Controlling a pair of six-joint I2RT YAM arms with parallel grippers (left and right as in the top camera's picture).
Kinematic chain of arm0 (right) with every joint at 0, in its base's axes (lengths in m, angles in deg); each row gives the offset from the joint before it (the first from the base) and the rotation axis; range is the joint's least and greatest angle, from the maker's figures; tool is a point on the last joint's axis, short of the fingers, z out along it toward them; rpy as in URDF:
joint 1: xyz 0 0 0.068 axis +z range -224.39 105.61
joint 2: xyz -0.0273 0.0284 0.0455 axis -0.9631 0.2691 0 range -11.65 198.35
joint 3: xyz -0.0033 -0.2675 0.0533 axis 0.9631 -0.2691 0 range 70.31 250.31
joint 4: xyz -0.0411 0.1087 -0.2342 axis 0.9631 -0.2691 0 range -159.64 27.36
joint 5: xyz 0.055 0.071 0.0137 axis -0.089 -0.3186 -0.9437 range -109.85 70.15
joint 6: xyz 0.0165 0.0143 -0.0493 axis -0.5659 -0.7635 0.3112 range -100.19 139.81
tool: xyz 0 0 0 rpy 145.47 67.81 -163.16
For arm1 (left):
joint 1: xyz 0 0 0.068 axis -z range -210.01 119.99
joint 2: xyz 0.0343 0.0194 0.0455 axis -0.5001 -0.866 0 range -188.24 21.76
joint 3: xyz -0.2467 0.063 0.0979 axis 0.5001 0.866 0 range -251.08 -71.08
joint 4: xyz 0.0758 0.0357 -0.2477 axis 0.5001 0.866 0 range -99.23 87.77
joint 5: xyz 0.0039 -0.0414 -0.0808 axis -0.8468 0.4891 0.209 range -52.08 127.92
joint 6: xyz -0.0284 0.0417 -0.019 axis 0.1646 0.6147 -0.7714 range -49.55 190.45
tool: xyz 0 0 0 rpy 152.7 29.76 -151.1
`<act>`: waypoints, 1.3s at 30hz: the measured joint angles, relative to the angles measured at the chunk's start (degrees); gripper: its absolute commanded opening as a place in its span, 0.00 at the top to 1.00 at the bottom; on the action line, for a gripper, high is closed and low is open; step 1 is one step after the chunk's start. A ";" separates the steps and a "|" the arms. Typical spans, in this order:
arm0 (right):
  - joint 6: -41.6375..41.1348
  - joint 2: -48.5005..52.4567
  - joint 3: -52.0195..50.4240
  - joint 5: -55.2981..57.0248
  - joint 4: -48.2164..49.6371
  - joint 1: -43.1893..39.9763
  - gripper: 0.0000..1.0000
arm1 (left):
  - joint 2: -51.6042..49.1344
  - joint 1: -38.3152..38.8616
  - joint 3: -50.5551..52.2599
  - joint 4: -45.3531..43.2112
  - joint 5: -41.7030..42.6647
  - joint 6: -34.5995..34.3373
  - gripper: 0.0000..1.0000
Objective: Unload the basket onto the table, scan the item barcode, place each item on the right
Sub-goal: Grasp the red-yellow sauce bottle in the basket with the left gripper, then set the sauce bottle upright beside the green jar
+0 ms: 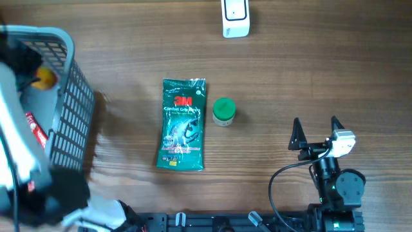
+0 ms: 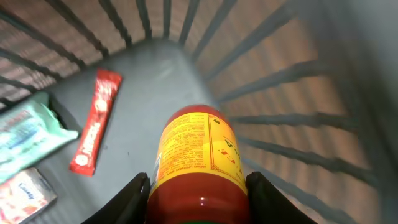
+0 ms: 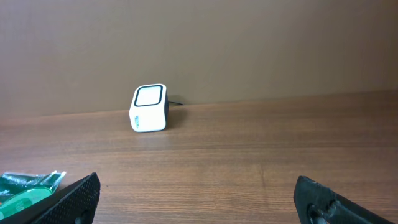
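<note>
Two grippers are in view. Inside the basket point(image 1: 71, 103), the left gripper point(image 2: 199, 193) has its jaws clamped on a red bottle point(image 2: 199, 149) with a yellow label, near the basket's corner. Right of the basket on the bench point(image 1: 322, 58) lie a green packet point(image 1: 184, 124) and a green-lidded jar point(image 1: 223, 111). Farther right, the right gripper point(image 1: 315, 122) holds its jaws wide apart. The white scanner point(image 1: 235, 18) stands at the far edge.
</note>
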State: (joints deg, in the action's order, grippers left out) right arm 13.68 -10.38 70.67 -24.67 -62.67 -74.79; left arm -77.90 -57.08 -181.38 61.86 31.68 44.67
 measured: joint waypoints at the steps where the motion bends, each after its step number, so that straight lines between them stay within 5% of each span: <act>1: 0.00 0.00 0.00 -0.02 0.02 0.00 0.00 | 3.41 -0.02 -0.31 -0.42 0.44 0.00 0.58; 7: 0.00 0.00 0.00 0.00 0.02 0.00 0.00 | 19.34 1.40 -1.51 -3.58 7.13 -0.02 0.58; 14: 0.00 0.00 0.00 0.00 0.02 0.00 0.00 | 23.54 17.42 -1.55 -5.20 15.50 0.00 0.58; 24: 0.00 0.00 0.00 0.00 0.02 0.00 0.00 | 11.06 48.09 -1.55 -7.54 17.73 -0.04 0.58; 39: 0.00 0.00 0.00 0.00 0.02 0.00 0.00 | -16.76 65.75 -1.57 -15.45 16.37 -0.02 0.57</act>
State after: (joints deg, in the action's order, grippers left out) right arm 13.68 -10.38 70.67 -24.67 -62.65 -74.79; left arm -94.66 8.67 -182.95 46.41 48.06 44.64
